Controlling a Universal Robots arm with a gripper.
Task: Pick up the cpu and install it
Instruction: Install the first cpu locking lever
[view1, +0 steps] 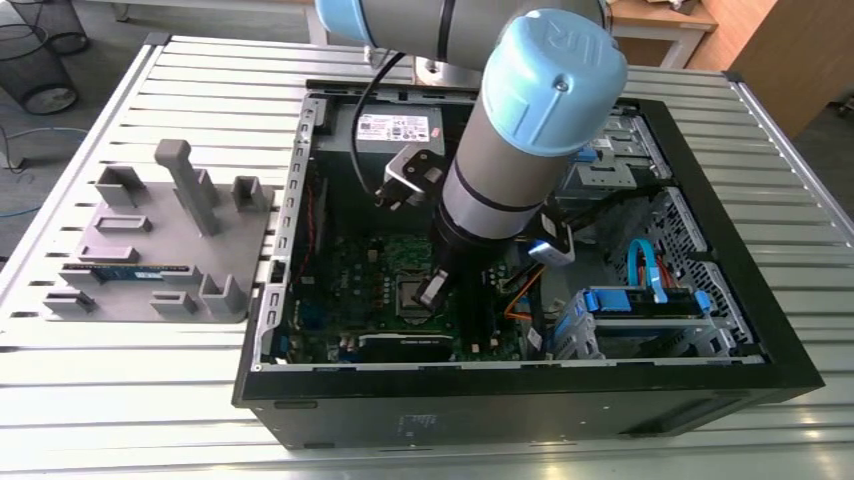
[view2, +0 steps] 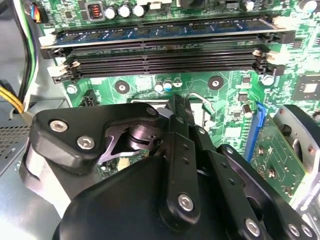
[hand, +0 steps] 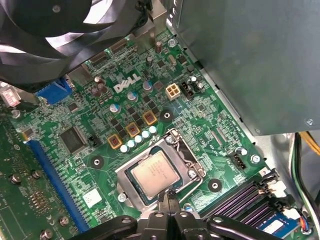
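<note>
Fingers (hand: 164, 204) pinched together with nothing between them: that is what I read in the first wrist view. Their tips hang right at the edge of the cpu (hand: 156, 175), and I cannot tell whether they touch it. I see the cpu lying flat in its socket, silver top up, with the metal socket frame (hand: 192, 167) around it, on the green motherboard (hand: 100, 165). In the second wrist view a seated memory module (view2: 165, 32) fills the slot beside the empty memory slots (view2: 165, 62).

From the exterior view, the arm (view1: 507, 170) reaches down into the open computer case (view1: 747, 330), which lies on its side on the slatted metal bench (view1: 134, 400). On the bench at the exterior view's left of the case sits a grey fixture plate (view1: 160, 250) with a memory stick (view1: 127, 270) on it. Beyond the bench I make out wire baskets (view1: 40, 60) on the floor and wooden furniture (view1: 787, 50).
</note>
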